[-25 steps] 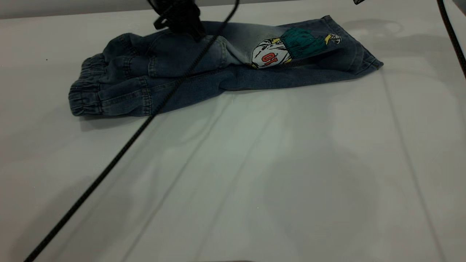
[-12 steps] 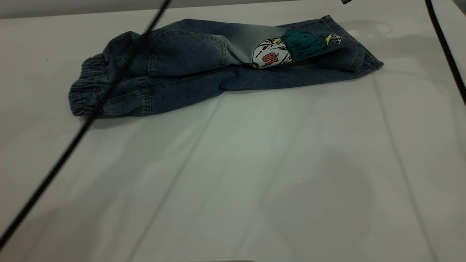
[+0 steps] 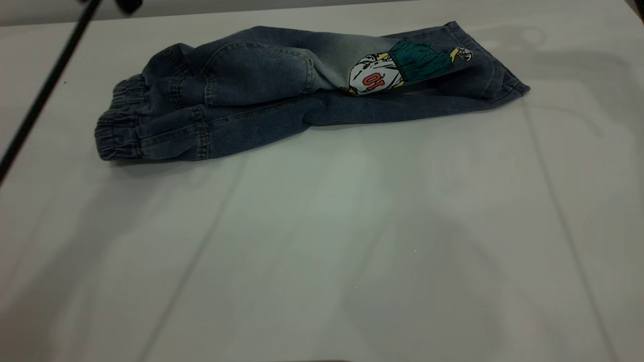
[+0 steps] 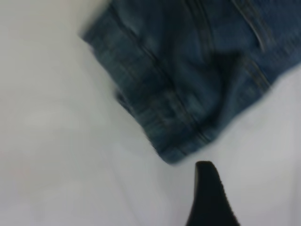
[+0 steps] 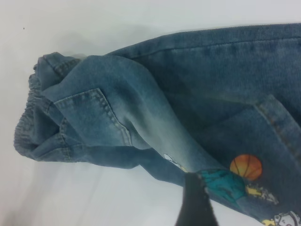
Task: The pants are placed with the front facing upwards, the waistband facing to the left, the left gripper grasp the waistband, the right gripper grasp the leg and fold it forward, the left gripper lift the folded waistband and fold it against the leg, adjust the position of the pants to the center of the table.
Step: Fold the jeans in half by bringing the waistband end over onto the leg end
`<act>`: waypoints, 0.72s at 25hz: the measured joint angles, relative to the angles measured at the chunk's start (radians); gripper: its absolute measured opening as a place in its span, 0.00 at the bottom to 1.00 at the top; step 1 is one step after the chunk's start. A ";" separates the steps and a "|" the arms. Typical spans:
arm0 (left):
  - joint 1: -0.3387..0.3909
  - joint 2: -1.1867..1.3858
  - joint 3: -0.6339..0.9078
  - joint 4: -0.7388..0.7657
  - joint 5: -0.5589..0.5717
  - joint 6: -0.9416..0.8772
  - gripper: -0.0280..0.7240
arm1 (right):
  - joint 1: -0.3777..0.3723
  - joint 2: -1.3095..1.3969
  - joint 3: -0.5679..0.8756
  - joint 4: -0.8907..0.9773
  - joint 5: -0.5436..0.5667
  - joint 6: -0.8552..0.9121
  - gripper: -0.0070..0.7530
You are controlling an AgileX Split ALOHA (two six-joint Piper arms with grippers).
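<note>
1. Black cable (image 3: 37, 103): a thin line slanting across the tabletop's far left corner in the exterior view.
2. Left gripper (image 4: 209, 195): one black angular fingertip shows in the left wrist view, above bare table beside the gathered waistband (image 3: 118, 133); it touches no cloth, and its opening cannot be told.
3. Blue denim pants (image 3: 282, 90): folded lengthwise along the far edge of the large white tabletop (image 3: 322, 241), waistband left, hems (image 3: 495, 75) right, a cartoon print (image 3: 397, 70) on the upper leg.
4. Right gripper (image 5: 195, 202): one dark fingertip above the printed leg; it grips nothing.
</note>
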State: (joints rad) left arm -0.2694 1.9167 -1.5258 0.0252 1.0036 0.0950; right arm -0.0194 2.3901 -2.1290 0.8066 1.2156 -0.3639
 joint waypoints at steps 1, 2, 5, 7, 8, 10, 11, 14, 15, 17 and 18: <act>0.019 -0.007 0.031 -0.044 0.000 0.014 0.60 | 0.000 0.001 0.000 0.000 0.000 0.000 0.57; 0.042 -0.013 0.062 -0.087 -0.001 0.023 0.60 | 0.000 0.001 0.000 0.000 0.000 0.000 0.57; 0.119 -0.021 0.153 -0.219 -0.005 0.045 0.60 | 0.000 0.001 0.000 0.000 0.000 0.000 0.57; 0.172 -0.021 0.214 -0.308 -0.025 0.079 0.60 | 0.000 0.001 0.000 0.000 0.000 -0.001 0.57; 0.192 -0.021 0.244 -0.353 -0.043 0.103 0.60 | 0.000 0.001 0.000 0.000 0.000 -0.004 0.57; 0.233 -0.022 0.287 -0.428 -0.080 0.137 0.60 | 0.000 0.001 0.000 0.000 0.000 -0.007 0.57; 0.251 -0.022 0.306 -0.459 -0.098 0.145 0.60 | 0.000 0.001 0.000 0.000 0.000 -0.007 0.57; 0.298 -0.022 0.357 -0.490 -0.129 0.155 0.60 | 0.000 0.001 0.000 0.000 0.000 -0.007 0.57; 0.311 -0.022 0.376 -0.492 -0.139 0.155 0.60 | 0.000 0.001 0.000 0.000 0.000 -0.007 0.57; 0.335 -0.022 0.413 -0.490 -0.178 0.156 0.60 | 0.000 0.001 0.000 0.000 0.000 -0.011 0.57; 0.341 -0.022 0.431 -0.482 -0.210 0.156 0.60 | 0.000 0.001 0.000 0.000 0.000 -0.014 0.57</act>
State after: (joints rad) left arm 0.0711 1.8945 -1.0946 -0.4571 0.7937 0.2511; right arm -0.0194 2.3910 -2.1290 0.8063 1.2159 -0.3778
